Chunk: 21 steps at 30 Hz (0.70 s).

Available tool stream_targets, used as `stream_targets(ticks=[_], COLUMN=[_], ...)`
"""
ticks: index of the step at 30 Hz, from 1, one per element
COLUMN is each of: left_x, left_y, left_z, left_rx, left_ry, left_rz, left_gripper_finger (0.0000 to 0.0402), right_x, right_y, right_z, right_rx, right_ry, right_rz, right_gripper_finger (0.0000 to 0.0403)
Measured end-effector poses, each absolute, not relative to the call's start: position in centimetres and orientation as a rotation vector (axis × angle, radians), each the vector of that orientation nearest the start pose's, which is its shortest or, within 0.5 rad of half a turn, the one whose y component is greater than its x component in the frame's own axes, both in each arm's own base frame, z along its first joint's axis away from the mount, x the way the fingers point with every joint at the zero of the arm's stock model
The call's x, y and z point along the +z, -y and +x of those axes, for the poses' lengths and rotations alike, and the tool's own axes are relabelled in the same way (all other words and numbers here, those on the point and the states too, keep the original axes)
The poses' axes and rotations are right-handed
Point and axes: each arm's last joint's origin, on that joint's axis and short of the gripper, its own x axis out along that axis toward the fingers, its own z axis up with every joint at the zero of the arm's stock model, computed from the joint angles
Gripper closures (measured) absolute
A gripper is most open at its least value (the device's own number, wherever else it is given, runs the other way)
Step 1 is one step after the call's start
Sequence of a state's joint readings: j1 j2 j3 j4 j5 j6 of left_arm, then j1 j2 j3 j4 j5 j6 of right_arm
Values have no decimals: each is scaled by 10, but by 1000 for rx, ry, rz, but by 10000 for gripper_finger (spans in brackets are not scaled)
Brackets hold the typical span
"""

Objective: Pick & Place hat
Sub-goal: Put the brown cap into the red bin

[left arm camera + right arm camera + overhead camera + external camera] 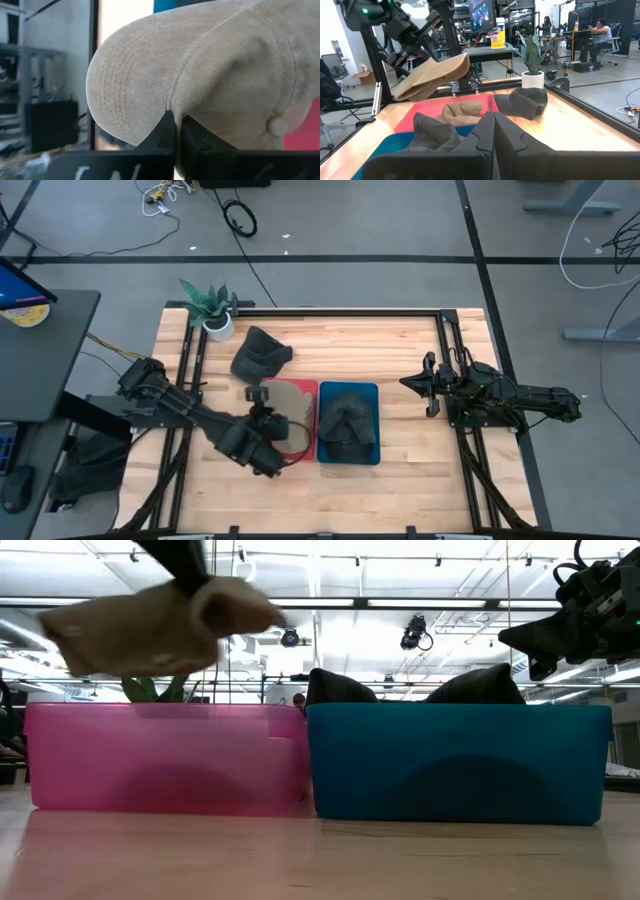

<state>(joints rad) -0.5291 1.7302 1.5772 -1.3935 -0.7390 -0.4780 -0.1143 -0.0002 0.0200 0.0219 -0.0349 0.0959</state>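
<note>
Hat (432, 75), brim tilted downward, hangs above pink bin (422, 112), clamped in left tool (175, 132).

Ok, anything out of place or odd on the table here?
One dark hat lies loose on the table beside the potted plant, outside both bins. The left gripper holds a tan hat above the pink bin. Nothing spilled or damaged.

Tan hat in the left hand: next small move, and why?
Probably lower it and let go. The left hand is shut on the tan hat, which hangs above the pink bin, where another tan hat already lies. A dark hat sits in the blue bin, so pink looks right.
</note>
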Motion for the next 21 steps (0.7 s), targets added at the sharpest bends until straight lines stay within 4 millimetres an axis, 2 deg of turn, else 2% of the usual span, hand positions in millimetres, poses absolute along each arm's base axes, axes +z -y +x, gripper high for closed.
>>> stream_targets(ticks=[5, 15, 21], left_x=[298, 296, 266], left_y=[139, 128, 117], left_z=[299, 305, 306], left_rx=[402, 416, 417], left_ry=[-1063, -1083, -1164], left_rz=[460, 425, 411], left_gripper_finger=[398, 398, 398], right_x=[172, 172, 173], right_y=[10, 10, 10], right_z=[96, 96, 96], right_rx=[-77, -77, -78], right_ry=[46, 46, 46], right_rz=[93, 93, 93], right_gripper_finger=[394, 394, 394])
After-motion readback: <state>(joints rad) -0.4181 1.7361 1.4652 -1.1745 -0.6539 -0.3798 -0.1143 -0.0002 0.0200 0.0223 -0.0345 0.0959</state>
